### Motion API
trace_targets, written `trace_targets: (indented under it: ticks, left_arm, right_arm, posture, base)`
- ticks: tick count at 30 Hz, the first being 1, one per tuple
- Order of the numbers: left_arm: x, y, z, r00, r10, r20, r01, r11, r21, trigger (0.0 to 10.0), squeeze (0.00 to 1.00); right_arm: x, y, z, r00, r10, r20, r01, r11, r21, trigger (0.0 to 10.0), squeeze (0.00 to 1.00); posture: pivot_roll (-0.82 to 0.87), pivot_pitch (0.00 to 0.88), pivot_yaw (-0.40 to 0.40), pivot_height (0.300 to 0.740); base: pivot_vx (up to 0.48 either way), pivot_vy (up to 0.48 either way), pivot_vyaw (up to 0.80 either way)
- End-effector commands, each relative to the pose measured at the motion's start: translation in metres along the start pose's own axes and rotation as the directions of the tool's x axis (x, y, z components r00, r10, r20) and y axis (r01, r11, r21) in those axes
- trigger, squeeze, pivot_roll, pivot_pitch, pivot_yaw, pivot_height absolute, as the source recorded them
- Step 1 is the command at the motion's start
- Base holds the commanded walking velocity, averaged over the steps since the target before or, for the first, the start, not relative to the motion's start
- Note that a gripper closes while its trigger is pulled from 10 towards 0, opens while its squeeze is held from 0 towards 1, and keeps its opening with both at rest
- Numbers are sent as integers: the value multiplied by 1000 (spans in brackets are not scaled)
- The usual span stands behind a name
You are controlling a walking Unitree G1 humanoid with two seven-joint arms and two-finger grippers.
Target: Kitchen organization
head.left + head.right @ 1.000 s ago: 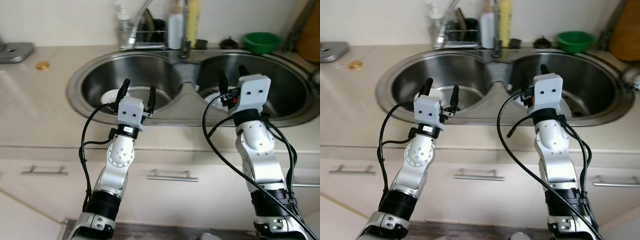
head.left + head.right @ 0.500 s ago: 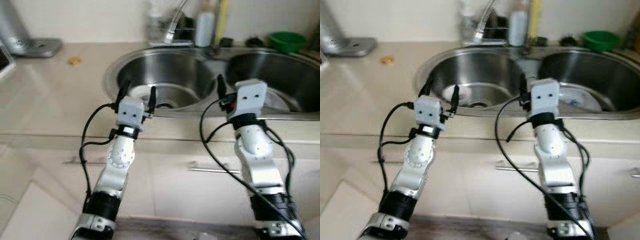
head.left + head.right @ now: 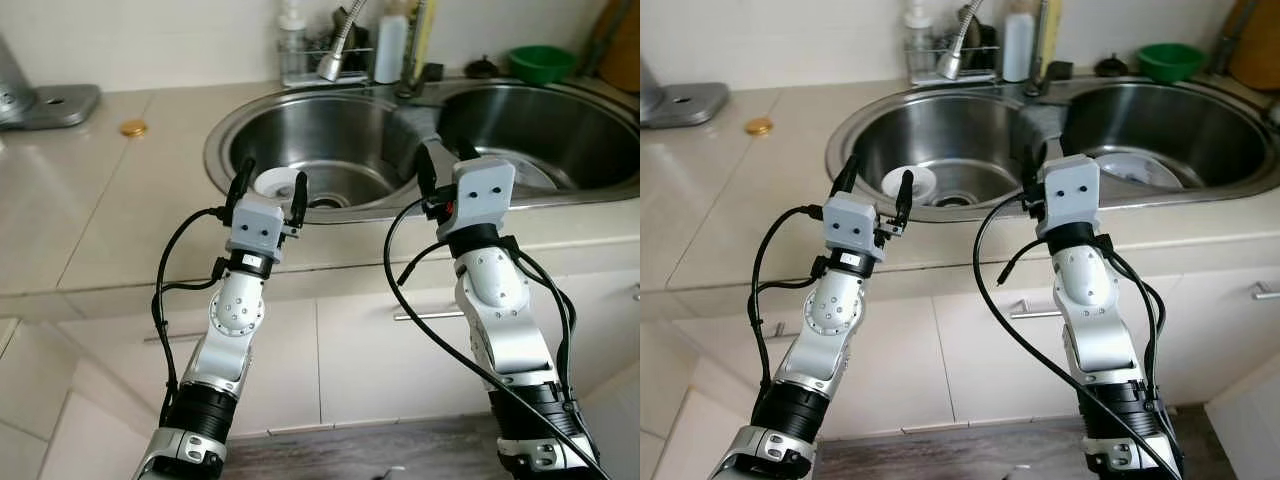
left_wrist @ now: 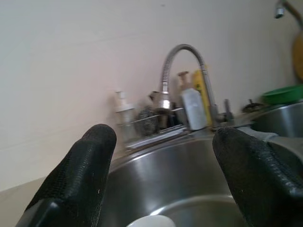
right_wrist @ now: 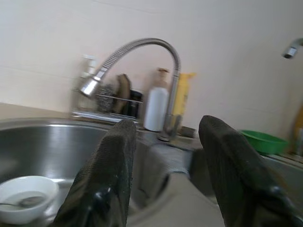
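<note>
White bowl (image 3: 279,185) with spoon in left sink basin (image 3: 350,120), upper centre; plate (image 3: 1127,167) in right basin. Left gripper (image 3: 270,184), right gripper (image 3: 444,160) hover before sink, fingers open, empty. Nothing lifted yet; task barely begun.

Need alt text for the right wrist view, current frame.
The right gripper, jaws open and empty, points across a steel double sink toward a curved metal tap. A white bowl with a spoon in it sits in the near basin. Bottles stand behind the tap, with a green bowl farther along the counter.
</note>
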State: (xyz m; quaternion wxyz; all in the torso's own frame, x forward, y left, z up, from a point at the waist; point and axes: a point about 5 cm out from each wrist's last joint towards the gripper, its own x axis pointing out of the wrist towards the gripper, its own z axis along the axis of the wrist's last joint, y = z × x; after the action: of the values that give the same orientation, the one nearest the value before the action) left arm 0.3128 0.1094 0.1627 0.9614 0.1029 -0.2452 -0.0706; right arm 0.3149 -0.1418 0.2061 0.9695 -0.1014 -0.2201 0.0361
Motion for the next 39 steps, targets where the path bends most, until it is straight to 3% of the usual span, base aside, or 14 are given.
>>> trace_targets:
  ticks: [1,15,39]
  left_arm:
    - [3,-1,2,1000,-5,11,5,1000,6,10000,0]
    - [3,-2,3,1000,-15,14,15,1000,11,10000,0]
    - [3,-3,1,1000,-19,8,19,1000,6,10000,0]
  right_arm:
    - [2,-1,6,1000,-5,29,5,1000,-12,10000,0]
    - [2,-2,8,998,-15,57,16,1000,-21,10000,0]
    - [3,-2,8,998,-21,61,23,999,-33,10000,0]
  posture:
    - [-168,0,44,740]
    - [-171,0,48,740]
    - [-174,0,49,740]
  base:
    - [0,0,-800]
    - [0,-378,-800]
    - [0,-80,-800]
